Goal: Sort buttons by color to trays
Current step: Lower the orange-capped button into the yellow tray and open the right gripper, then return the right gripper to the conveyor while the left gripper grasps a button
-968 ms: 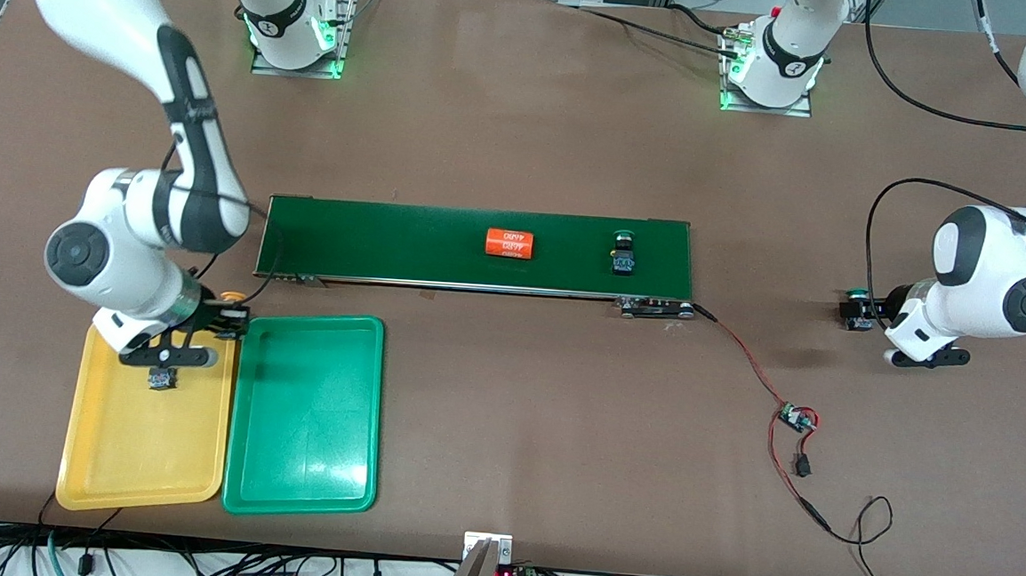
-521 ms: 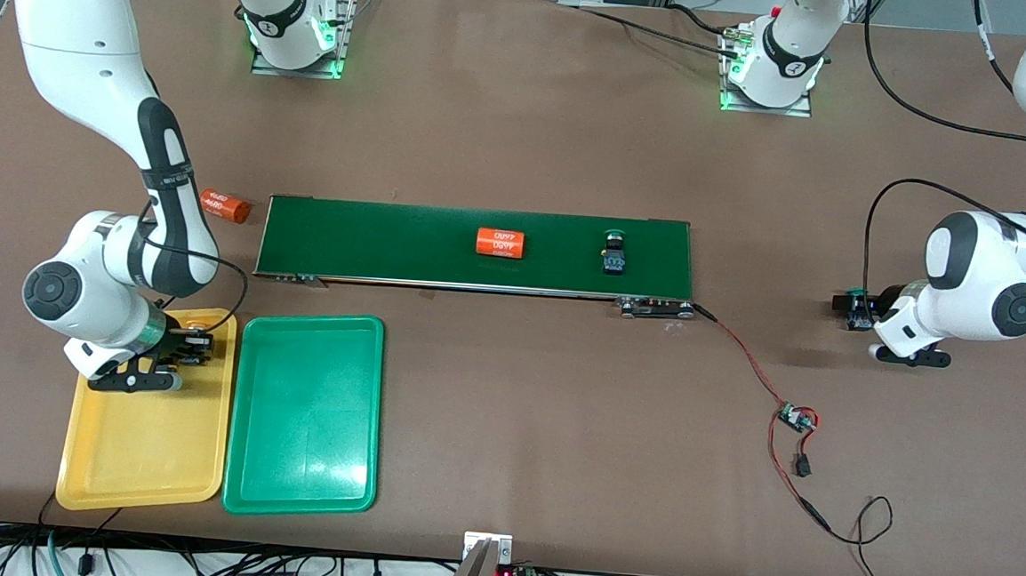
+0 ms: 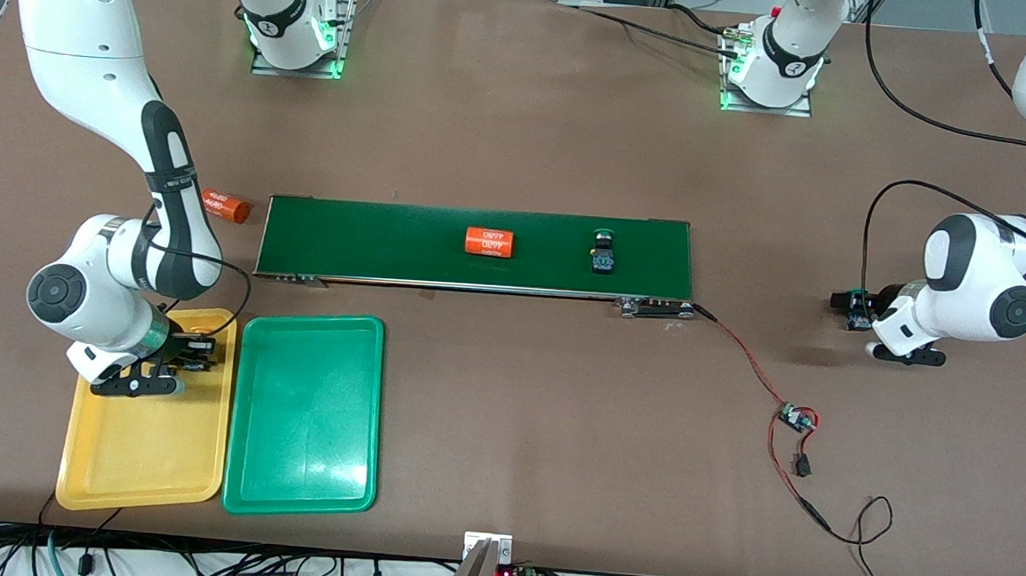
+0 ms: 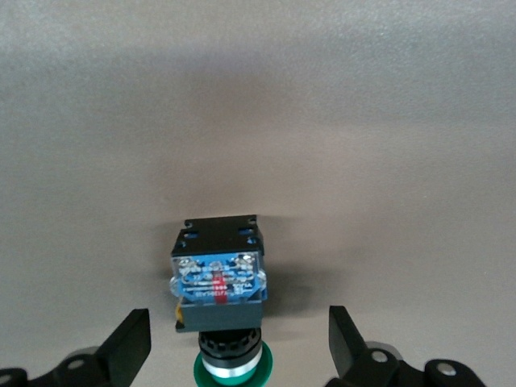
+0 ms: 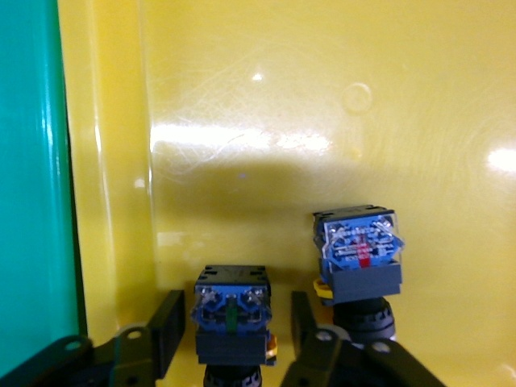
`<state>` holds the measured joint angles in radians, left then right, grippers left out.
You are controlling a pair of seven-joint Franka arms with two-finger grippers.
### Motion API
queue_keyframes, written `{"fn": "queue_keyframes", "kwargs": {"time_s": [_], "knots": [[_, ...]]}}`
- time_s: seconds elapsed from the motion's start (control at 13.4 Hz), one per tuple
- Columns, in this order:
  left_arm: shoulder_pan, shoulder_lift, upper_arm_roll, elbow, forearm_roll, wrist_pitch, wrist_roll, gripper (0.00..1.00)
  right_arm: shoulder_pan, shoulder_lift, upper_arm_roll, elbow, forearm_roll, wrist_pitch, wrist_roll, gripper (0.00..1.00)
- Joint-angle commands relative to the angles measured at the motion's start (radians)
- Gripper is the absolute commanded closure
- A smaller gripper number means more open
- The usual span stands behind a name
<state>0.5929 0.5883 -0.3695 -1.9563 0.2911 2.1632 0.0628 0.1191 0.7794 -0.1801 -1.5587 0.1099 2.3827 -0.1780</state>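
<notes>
Two yellow-capped buttons were seen in the yellow tray (image 3: 142, 461), at the end of it farther from the front camera. One yellow-capped button (image 5: 231, 322) stood between the fingers (image 5: 165, 332) of the right gripper (image 5: 232, 334), its cap hidden under its dark block body. The jaws were parted a little wider than the body; whether the pads touched it could not be settled. The second yellow-capped button (image 5: 360, 262) lay just beside the first, apart from the fingers, tilted, with only a sliver of its cap shown. In the front view both buttons were largely hidden by the right gripper (image 3: 178, 354). The green tray (image 3: 305, 418) lay just beside the yellow one.

A green-capped button (image 4: 219, 282) lay on the bare table toward the left arm's end, between the spread fingers (image 4: 129, 348) of the left gripper (image 4: 238, 348). The jaws stood wide, with clear gaps on both sides, and nothing was held. The green cap was partly cut off by the edge of the left wrist view. In the front view the button (image 3: 852, 309) was half hidden by the left arm.

Another green-capped button (image 3: 603, 254) was carried on the dark-green conveyor belt (image 3: 373, 239), with an orange cylinder (image 3: 489, 242) near it on the belt. A second orange cylinder (image 3: 226, 206) lay on the table just off the belt's end, partly hidden by the right arm
</notes>
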Motion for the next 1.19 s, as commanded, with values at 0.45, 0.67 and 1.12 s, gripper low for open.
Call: {"fn": "queue_keyframes", "kwargs": {"time_s": [0.45,0.67,1.12], "knots": [[0.012,0.016,-0.009,0.002,0.023,0.026,0.014,0.5,-0.004,-0.237,0.03,-0.209,0.062,-0.178,-0.038,0.0],[0.012,0.007,-0.011,0.003,0.023,0.023,0.014,0.82,0.004,-0.386,0.03,-0.331,0.062,-0.249,-0.023,0.0],[-0.047,-0.09,-0.066,-0.028,0.01,0.018,0.049,0.96,0.173,-0.574,0.028,-0.454,0.057,-0.329,0.27,0.0]]}}
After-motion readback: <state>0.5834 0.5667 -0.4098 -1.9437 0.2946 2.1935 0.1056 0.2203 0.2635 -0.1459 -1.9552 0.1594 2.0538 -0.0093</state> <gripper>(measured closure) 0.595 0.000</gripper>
